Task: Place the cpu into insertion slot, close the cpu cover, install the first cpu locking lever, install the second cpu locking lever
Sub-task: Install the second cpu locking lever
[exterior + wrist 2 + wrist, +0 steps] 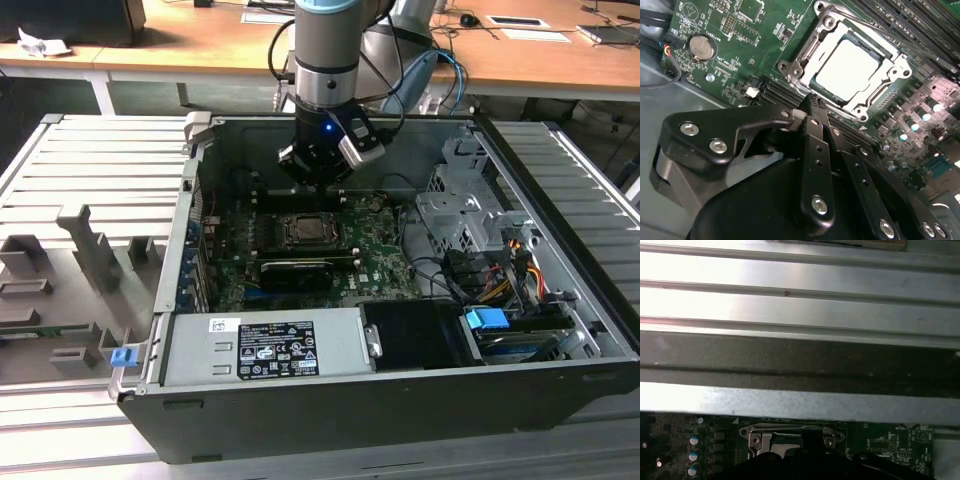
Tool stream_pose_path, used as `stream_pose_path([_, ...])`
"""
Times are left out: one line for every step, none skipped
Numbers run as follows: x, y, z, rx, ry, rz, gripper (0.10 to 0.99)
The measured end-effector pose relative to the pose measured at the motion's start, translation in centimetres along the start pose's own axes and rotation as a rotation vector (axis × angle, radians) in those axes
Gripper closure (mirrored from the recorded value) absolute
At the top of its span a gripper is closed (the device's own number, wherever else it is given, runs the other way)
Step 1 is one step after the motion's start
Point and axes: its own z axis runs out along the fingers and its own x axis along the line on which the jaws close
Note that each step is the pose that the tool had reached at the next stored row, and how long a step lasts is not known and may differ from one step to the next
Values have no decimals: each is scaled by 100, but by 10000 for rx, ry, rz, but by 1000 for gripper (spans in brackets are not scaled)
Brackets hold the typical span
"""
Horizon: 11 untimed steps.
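well, the gripper [318, 172] hangs from the arm inside the open computer case [560, 190], over the far half of the motherboard [385, 268]. in the second wrist view its two black fingers [812, 150] run together to a single tip. it looks closed with nothing between them, though the tip is seen from behind and a very thin gap could be hidden.

just past that tip lies the insertion slot [280, 232], which in the exterior view sits on the near side of the gripper and apart from it. the cpu [847, 70] rests flat in the slot, pale metal face up. the cpu cover [804, 51] lies down around it, its window framing the chip. in the first wrist view a corner of the same frame shows beyond the dark gripper body.

a round coin battery [702, 47] sits on the board well away from the socket, and a row of small capacitors [914, 126] stands on the socket's other side.

a memory module in long black memory slots [295, 270] lies just near of the slot. nearer still is the grey power supply box [265, 345]. a metal drive cage [455, 215] and a blue connector [488, 321] stand toward the exterior view's right. the case rests on a ribbed metal table [100, 160], with wooden desks [200, 45] at the far side.
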Motion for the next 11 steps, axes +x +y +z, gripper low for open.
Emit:
stream_pose_path([1,-12,-2,3,2,0,980])
stream_pose_path([1,-17,-2,3,2,0,980])
stream_pose_path([1,-21,-2,3,2,0,980])
stream_pose_path([2,-23,-1,2,1,1,980])
stream_pose_path([2,-26,-2,3,2,1,980])
stream_pose_path([2,-32,-2,4,3,0,980])
stream_pose_path([2,-41,-2,3,2,0,980])
stream_pose_path([3,-44,-2,3,2,0,980])
stream_pose_path([3,-48,-2,3,2,1,980])
stream_pose_path([3,-56,-2,2,1,1,980])
stream_pose_path([4,-60,-3,3,2,0,980])
